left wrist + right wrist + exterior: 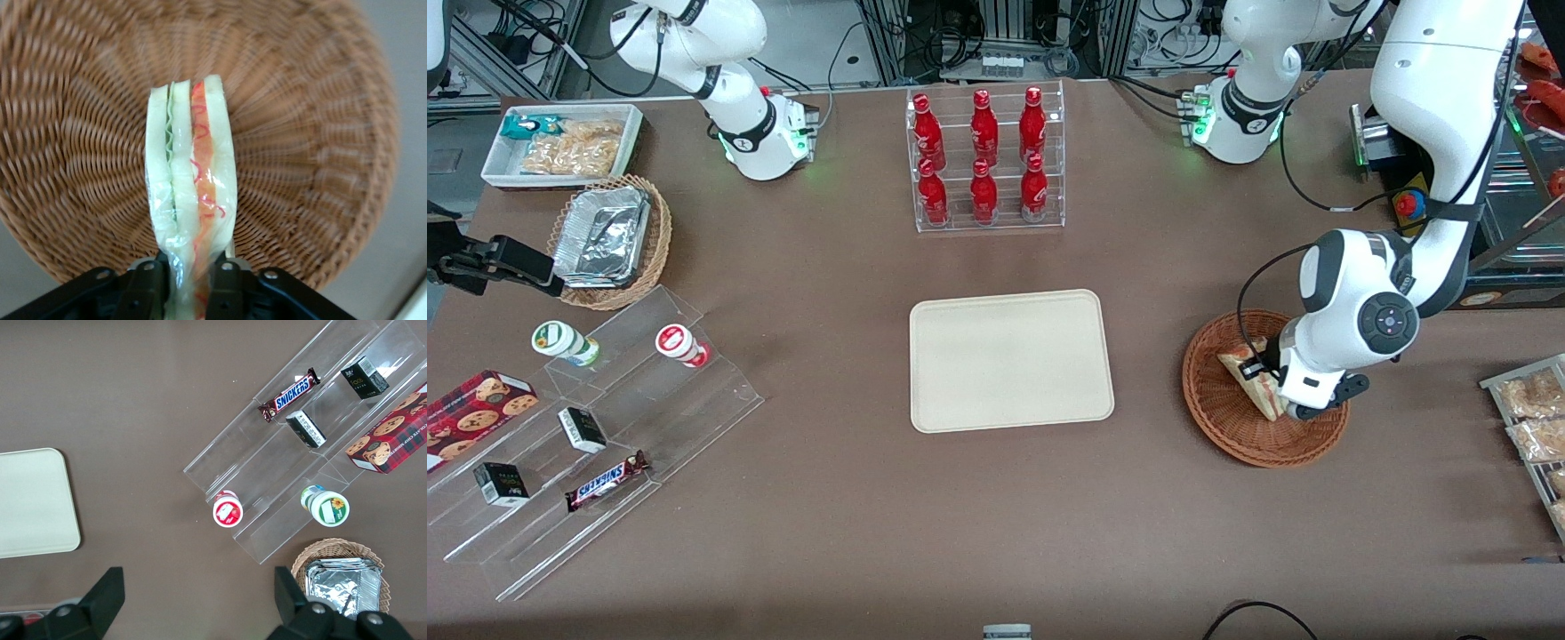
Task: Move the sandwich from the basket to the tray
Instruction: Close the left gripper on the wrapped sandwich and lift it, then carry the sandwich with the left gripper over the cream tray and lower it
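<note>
Claw [188, 283] clamped on sandwich [192, 180], basket [1214, 391].

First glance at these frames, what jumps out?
The gripper down in the reddish-brown basket, at the working arm's end of the table, its fingers shut on the edge of the sandwich. Next, the cream tray lying mid-table, with the clear rack of red bottles farther from the front camera than it.
</note>
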Action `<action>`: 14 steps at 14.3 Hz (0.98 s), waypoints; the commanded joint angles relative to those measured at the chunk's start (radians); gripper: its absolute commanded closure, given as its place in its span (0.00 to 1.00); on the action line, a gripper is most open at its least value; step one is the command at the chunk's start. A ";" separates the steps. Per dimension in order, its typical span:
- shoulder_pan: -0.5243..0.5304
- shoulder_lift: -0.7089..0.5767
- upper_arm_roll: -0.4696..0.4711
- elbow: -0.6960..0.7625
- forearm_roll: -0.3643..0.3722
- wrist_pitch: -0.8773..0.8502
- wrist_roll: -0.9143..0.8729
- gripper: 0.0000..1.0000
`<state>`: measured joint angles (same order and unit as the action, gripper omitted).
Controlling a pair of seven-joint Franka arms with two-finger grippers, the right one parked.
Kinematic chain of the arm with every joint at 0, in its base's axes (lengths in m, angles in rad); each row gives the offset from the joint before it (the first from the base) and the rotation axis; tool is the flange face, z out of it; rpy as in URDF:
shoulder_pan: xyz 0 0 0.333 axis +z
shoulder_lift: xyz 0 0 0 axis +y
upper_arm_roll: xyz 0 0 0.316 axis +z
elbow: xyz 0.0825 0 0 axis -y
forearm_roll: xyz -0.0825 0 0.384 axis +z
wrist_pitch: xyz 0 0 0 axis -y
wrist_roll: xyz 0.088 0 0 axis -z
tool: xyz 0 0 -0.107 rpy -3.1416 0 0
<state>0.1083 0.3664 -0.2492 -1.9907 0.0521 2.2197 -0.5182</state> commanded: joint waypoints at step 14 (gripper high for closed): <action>-0.381 0.158 -0.174 0.271 0.021 -0.003 -0.218 0.90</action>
<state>-0.2163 0.4321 -0.4319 -1.8196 0.0523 2.2201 -0.6737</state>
